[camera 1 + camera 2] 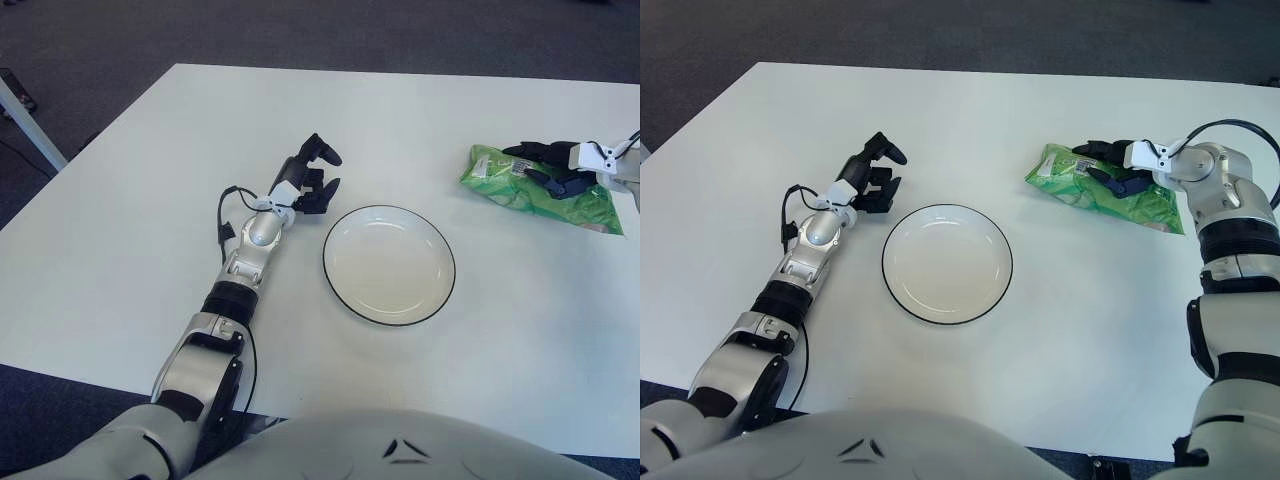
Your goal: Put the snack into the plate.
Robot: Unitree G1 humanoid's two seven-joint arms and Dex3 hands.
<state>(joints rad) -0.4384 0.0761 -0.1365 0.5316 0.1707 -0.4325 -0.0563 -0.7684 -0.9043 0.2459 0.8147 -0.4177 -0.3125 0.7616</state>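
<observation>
The snack, a green bag (1080, 185), lies flat on the white table at the right. My right hand (1112, 166) is over its upper part, fingers spread across the top of the bag and touching it, not closed around it. The white plate (896, 290) with a thin black rim sits empty in the middle of the table, left of the bag and apart from it. My left hand (872, 178) shows just left of the plate's upper rim, fingers relaxed and holding nothing.
The white table (970, 110) stretches wide behind and to both sides of the plate. Dark carpet lies beyond its far edge. A table leg (28, 120) stands at the far left.
</observation>
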